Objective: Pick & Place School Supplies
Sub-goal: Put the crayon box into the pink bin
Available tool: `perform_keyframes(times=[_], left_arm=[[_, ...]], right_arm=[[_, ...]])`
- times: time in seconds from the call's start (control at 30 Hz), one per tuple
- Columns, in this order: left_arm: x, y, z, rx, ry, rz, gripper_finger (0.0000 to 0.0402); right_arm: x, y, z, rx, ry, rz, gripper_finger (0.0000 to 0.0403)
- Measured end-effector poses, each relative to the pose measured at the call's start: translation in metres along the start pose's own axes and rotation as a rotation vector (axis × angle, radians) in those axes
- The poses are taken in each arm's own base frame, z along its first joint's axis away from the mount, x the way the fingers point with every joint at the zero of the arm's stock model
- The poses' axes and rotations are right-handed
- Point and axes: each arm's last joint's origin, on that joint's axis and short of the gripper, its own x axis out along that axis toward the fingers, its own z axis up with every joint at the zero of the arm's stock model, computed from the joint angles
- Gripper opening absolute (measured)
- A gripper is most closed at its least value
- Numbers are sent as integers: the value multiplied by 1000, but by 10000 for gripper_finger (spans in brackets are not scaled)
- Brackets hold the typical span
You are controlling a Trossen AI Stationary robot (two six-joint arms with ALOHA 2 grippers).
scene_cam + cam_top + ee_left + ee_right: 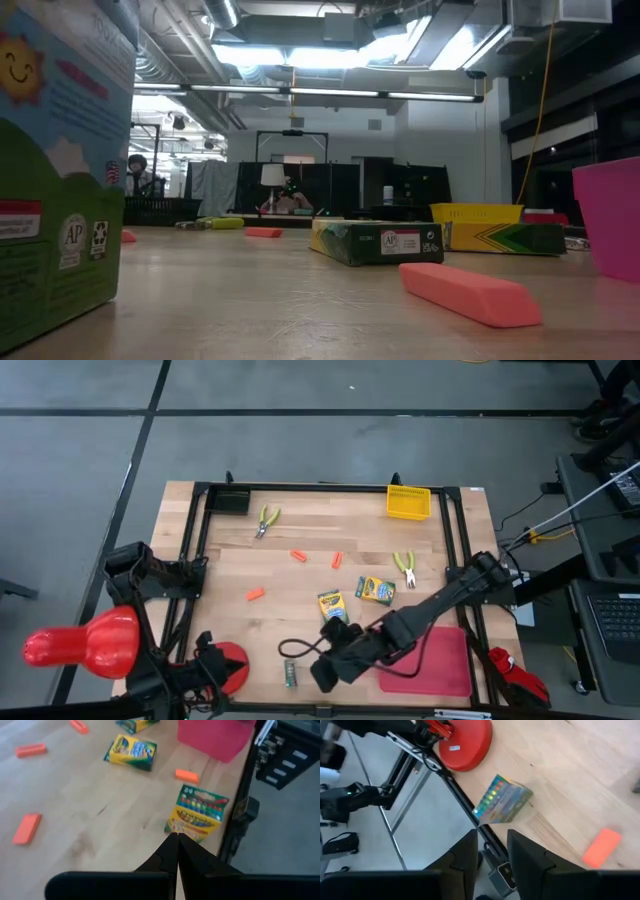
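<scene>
Three yellow-green crayon boxes are on the table: one [331,605] and another [375,590] flat mid-table, the third [290,673] upright by the near edge. The third box [502,800] shows beyond my right gripper [492,847], which is open and hovers next to it [322,672]. My left gripper [176,842] is shut and waits at the near left corner [207,650], pointing at that box [197,812]. Orange stubs [297,555] [337,560] [255,594] lie scattered, and another [602,847] sits near the right arm. Two yellow-handled tools [266,518] [404,568] lie flat.
A deep pink bin [445,665] lies at the near right, partly under the right arm. A yellow mesh basket [408,502] stands at the far edge. A red round base [228,665] sits by the left arm. A black frame [200,540] runs around the table.
</scene>
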Motion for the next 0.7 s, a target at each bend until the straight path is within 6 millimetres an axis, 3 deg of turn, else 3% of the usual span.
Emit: perform_keyframes(times=[0.2,0.43,0.7], left_arm=[[-8,-2,-6,92,4,-37,4],[-10,6,-7,264,4,6,4],[-9,22,-2,416,-14,128,4]], right_arm=[[20,11,6,54,49,27,114],[45,5,6,153,97,-15,153],[48,3,10,212,42,-33,176]])
